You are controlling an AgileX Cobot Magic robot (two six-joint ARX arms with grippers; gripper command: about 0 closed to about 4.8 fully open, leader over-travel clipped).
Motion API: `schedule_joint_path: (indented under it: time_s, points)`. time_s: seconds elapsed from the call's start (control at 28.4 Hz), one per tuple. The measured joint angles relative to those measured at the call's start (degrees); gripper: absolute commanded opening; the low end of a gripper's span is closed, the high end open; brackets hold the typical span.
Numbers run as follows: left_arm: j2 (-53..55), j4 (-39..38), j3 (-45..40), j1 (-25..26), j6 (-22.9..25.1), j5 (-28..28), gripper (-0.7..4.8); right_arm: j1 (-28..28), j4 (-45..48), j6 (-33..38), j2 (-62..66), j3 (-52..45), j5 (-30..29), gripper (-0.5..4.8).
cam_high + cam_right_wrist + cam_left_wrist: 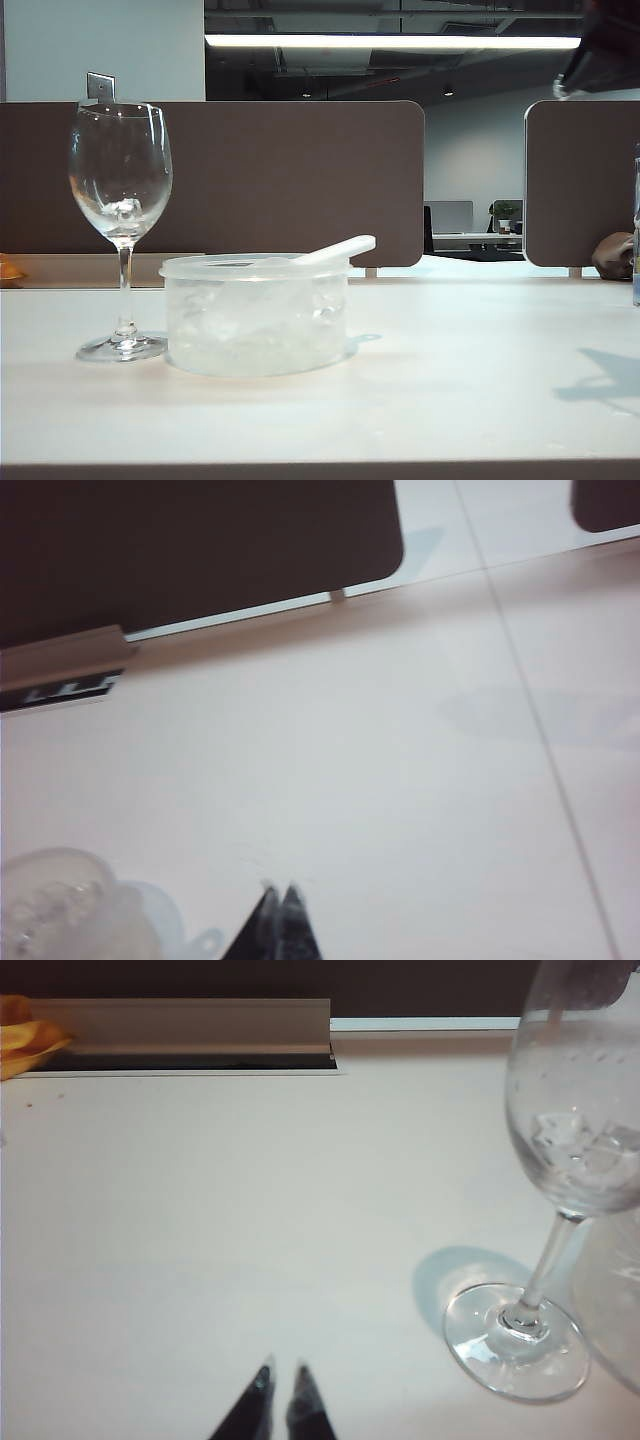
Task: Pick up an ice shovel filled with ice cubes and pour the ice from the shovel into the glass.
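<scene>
The glass [120,190] stands upright at the left of the table with a few ice cubes [126,210] in the bottom of its bowl. Beside it the ice shovel [335,249] lies across a round tub, handle pointing up to the right. My left gripper [283,1372] hovers low over bare table near the glass [575,1110] foot, shut and empty; ice cubes [585,1150] show in the bowl. My right gripper [278,890] is shut on nothing, above the table well to the right of the tub [55,910]. A dark blurred part of the right arm [600,50] shows at the exterior view's upper right.
The translucent tub [255,315], packed with ice, touches or nearly touches the glass foot. Brown partition panels [300,180] run along the table's back edge. An orange object [25,1035] lies at the far back left. A brown object [612,256] sits at the back right.
</scene>
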Motion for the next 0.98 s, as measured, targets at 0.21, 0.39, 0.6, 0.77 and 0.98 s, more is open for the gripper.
schedule_joint_path:
  time_s: [0.21,0.39,0.6,0.77,0.98]
  points:
    - [-0.02,0.0,0.0,0.0,0.0,-0.02,0.29,0.02,-2.64,-12.94,-3.69,-3.13,2.16,-0.02]
    - [-0.02,0.0,0.0,0.0,0.0,-0.02,0.29,0.02,-2.54,-21.0,-3.72,-5.16,2.19,-0.02]
    - [-0.02,0.0,0.0,0.0,0.0,-0.02,0.29,0.26,-3.58,-22.08,-8.87,-8.98,2.19,-0.02]
    - [-0.02,0.0,0.0,0.0,0.0,-0.02,0.29,1.68,-7.63,-21.27,-17.44,-10.54,3.48,-0.02]
    - [-0.02,0.02,0.0,0.0,0.0,-0.02,0.29,3.61,-15.82,-16.59,-28.92,-10.51,11.3,-0.02]
